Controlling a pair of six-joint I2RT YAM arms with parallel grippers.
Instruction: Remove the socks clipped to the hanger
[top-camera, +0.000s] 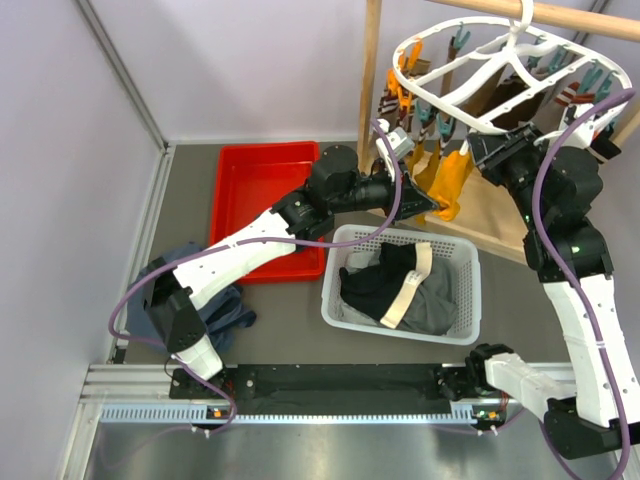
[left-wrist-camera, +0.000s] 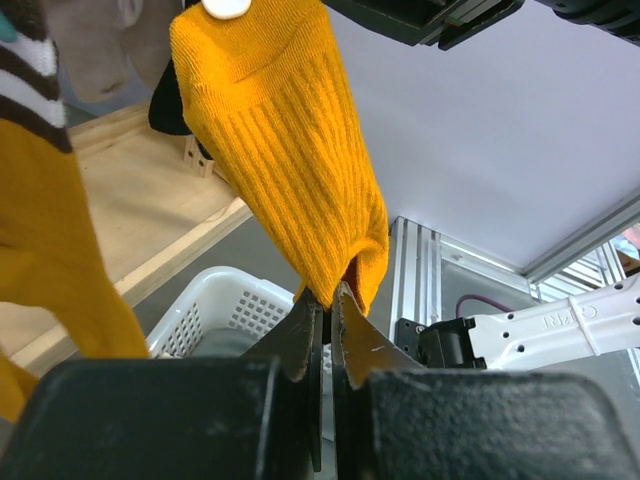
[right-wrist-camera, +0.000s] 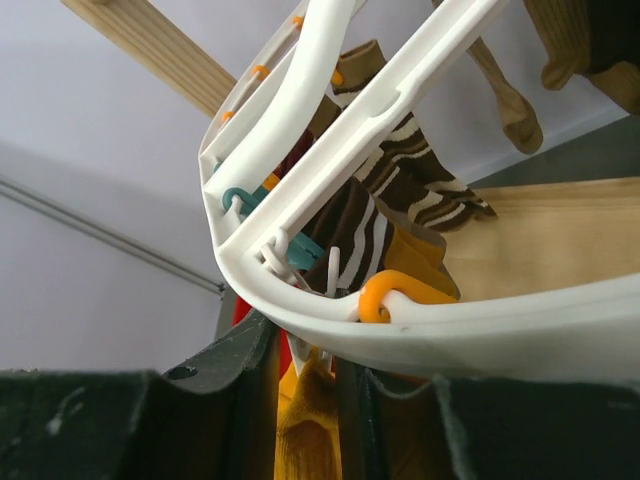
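The white oval hanger (top-camera: 470, 95) hangs from the wooden rack with several socks clipped round its rim. My left gripper (top-camera: 436, 206) is shut on the toe of a hanging mustard sock (top-camera: 450, 180). The left wrist view shows the jaws (left-wrist-camera: 328, 296) pinching the mustard sock (left-wrist-camera: 290, 150) at its lower end. My right gripper (top-camera: 480, 150) is up at the hanger rim (right-wrist-camera: 470, 330). Its jaws (right-wrist-camera: 308, 345) close on the white clip (right-wrist-camera: 300, 350) that holds the mustard sock's cuff (right-wrist-camera: 305, 420). Brown-white striped socks (right-wrist-camera: 420, 180) hang behind.
A white basket (top-camera: 335, 300) with black and grey clothes stands below the hanger. A red tray (top-camera: 262, 180) lies to its left, and a blue-grey garment (top-camera: 215, 305) lies near the left arm's base. A wooden rack post (top-camera: 371, 90) and its base board (top-camera: 500, 215) stand behind.
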